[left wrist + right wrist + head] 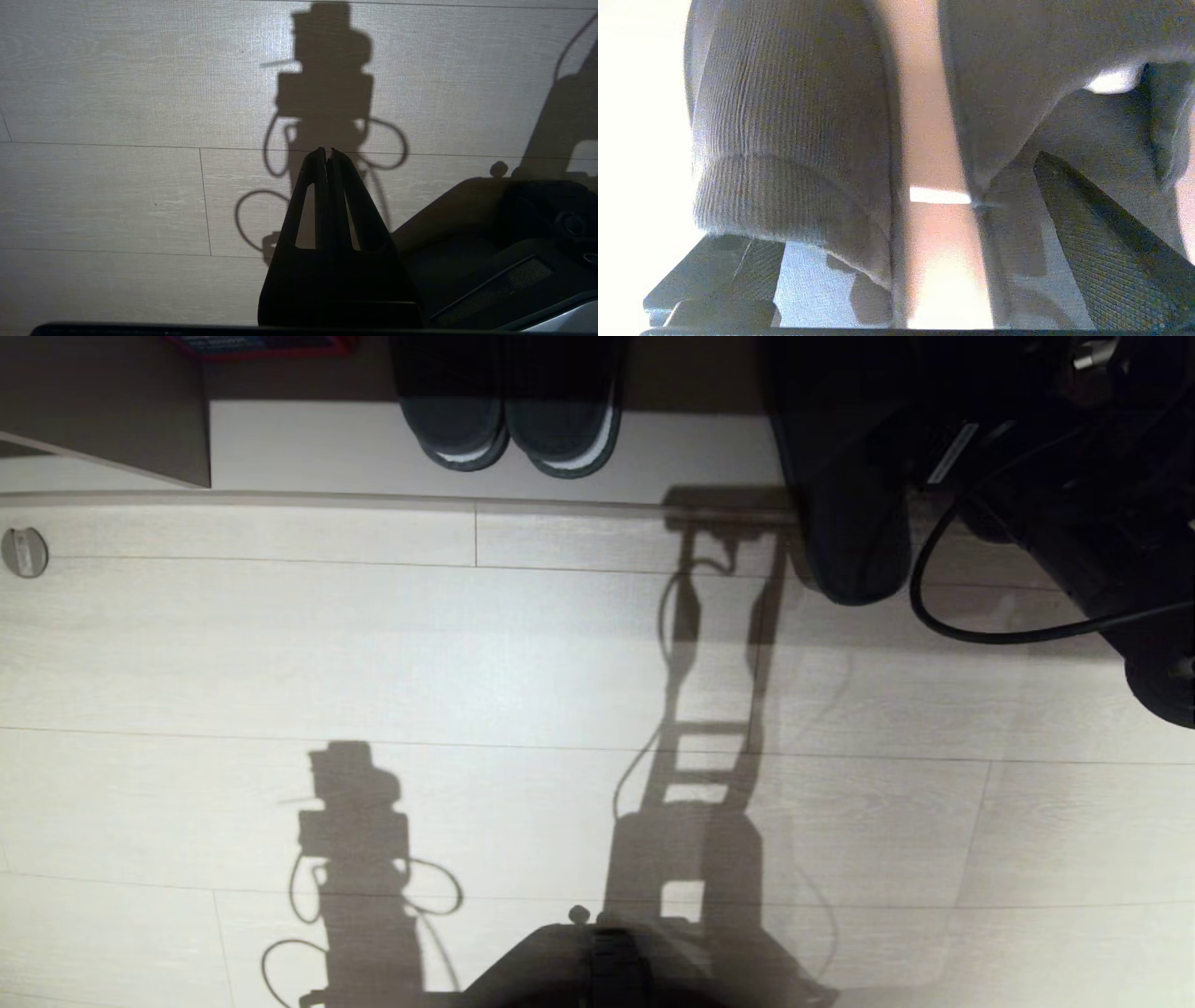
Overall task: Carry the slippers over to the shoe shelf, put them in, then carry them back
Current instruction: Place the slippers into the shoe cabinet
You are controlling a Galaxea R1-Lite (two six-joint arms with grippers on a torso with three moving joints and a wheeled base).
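Pale wood-plank flooring [373, 644] is filling most of the head view, with the shoe shelf [327, 448] running along its far edge. A dark closed-toe pair [509, 425] is sitting on the pale base board, beside a divider panel [112, 420].

The right arm [1027, 476] is reaching into the shelf at the right. The right gripper [906, 280] is standing with its fingers [1101, 242] spread wide across the slippers [784, 140], which are lying side by side directly ahead of it. Contact cannot be confirmed.

The left gripper [327, 151] is hanging over bare floor with its fingers pressed together.

Risks:
- Closing off-centre is likely to catch one strap only, leaving the other slipper behind.
- The straps are looking soft, so a shallow grip is liable to slip during the lift.
- The trailing cable [980, 635] is hanging near the shelf edge and may snag.
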